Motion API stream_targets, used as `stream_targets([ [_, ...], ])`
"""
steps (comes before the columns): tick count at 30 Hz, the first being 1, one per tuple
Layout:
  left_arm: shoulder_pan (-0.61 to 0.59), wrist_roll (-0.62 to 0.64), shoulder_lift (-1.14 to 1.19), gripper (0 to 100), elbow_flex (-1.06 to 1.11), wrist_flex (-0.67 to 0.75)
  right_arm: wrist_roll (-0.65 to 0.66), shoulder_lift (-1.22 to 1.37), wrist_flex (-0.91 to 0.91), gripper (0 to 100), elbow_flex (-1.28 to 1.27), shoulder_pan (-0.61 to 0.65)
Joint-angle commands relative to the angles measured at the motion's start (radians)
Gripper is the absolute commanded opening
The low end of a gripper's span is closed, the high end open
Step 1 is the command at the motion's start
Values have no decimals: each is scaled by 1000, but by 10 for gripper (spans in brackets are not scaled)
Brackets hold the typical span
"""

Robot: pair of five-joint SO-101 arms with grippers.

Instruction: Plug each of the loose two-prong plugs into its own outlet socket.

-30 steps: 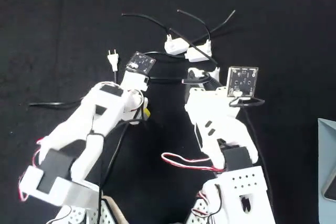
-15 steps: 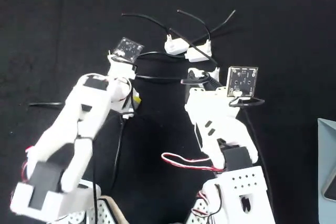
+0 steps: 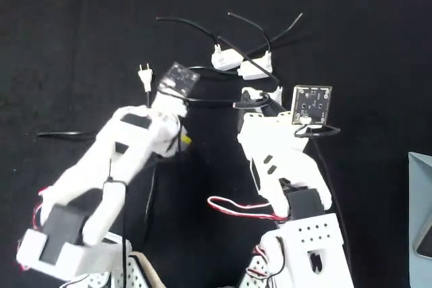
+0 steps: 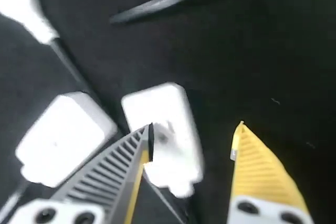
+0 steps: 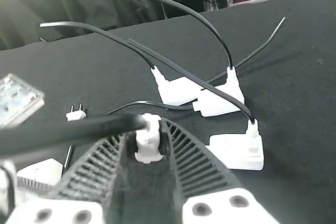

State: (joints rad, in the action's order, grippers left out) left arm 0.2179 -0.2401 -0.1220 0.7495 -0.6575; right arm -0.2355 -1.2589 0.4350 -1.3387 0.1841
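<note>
A loose white two-prong plug point(image 3: 144, 72) lies on the black table beside my left arm point(image 3: 135, 143), and shows again as the small plug point(image 5: 77, 113). My left gripper point(image 4: 194, 129) is open just over a white socket block point(image 4: 168, 124), with a second white block point(image 4: 63, 135) alongside. My right gripper point(image 5: 148, 129) is shut on a white plug point(image 5: 147, 140) with a black cord, and it sits mid-table as the right gripper point(image 3: 260, 99). Three corded white socket blocks lie beyond it: the first point(image 5: 176, 90), the second point(image 5: 218, 100) and the nearest point(image 5: 239, 150).
Black cords point(image 3: 202, 28) curl across the back of the table. Another black cord point(image 3: 67, 134) trails off to the left. Red and white wires point(image 3: 236, 207) loop near the right arm's base. A grey-blue container point(image 3: 422, 207) stands at the right edge.
My left arm swung left and farther back over the loose plug, then returned right, leaving that plug showing again. The right arm kept still with its plug.
</note>
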Motion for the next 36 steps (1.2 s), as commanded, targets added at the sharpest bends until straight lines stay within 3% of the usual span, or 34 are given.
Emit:
stream_targets([
  [1, -81, 0, 135, 252, -145, -63, -5, 5, -23, 14, 5, -11],
  [4, -88, -5, 141, 212, -191, -129, -5, 5, -23, 14, 5, -11],
  [13, -71, -6, 137, 31, -186, -127, -5, 5, -23, 14, 5, -11],
  [24, 156, -5, 17, 29, -68, -176, -5, 5, -23, 14, 4, -14],
  [28, 206, -6, -86, 39, -5, -169, -5, 5, -23, 14, 4, -14],
  [33, 171, 0, -110, 258, 39, -167, -5, 5, -23, 14, 4, -14],
  [36, 111, -6, -110, 270, 48, -124, -5, 5, -20, 14, 4, -12],
])
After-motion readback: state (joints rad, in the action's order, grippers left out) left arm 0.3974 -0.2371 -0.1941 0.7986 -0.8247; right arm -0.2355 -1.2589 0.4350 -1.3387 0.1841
